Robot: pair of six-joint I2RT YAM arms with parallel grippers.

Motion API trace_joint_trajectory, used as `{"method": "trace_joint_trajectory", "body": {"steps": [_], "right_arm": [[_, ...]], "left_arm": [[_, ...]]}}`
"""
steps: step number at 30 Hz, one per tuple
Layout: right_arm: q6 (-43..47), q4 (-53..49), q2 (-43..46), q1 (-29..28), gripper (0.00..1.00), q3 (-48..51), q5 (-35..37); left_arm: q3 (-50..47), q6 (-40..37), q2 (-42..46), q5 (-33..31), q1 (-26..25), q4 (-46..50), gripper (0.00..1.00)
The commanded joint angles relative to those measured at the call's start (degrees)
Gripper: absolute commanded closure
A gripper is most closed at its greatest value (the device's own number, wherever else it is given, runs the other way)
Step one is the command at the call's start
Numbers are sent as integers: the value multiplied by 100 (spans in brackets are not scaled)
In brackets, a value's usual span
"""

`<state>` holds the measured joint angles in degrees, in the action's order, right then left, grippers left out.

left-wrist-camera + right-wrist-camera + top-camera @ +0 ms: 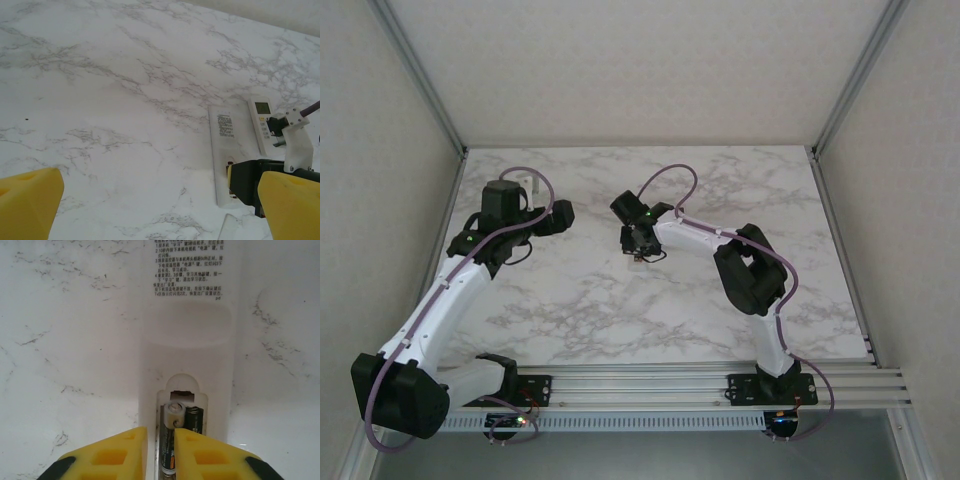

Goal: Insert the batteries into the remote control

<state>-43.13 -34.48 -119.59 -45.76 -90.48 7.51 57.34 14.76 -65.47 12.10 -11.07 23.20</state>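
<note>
A white remote control [190,340] lies back-up on the marble with its battery compartment uncovered. One of the batteries [172,440], dark with a silver end, sits in the left slot with its far end raised. A second battery [195,420] lies flat in the right slot. My right gripper [161,450] hovers over the compartment, its yellow fingers a narrow gap apart around the raised battery, and the left finger stands clear of it. From above, that gripper [640,250] points down at mid-table. My left gripper [160,205] is wide open over bare marble, left of the remote [225,150].
A second white remote [260,120] with a small display lies just right of the first one. A flat pale piece [227,227] lies on the table near the remote's near end. Aluminium frame rails and walls bound the table [620,320].
</note>
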Motion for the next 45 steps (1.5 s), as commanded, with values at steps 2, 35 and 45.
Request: {"method": "trace_joint_trajectory", "body": {"steps": [2, 35, 45], "right_arm": [[-90, -352, 14, -55, 77, -105, 149], [447, -830, -583, 269, 89, -994, 5], [447, -790, -542, 267, 91, -800, -48]], "left_arm": [[23, -26, -18, -94, -38, 9, 0], [25, -75, -9, -182, -36, 57, 0], [-12, -65, 6, -181, -36, 70, 1]]}}
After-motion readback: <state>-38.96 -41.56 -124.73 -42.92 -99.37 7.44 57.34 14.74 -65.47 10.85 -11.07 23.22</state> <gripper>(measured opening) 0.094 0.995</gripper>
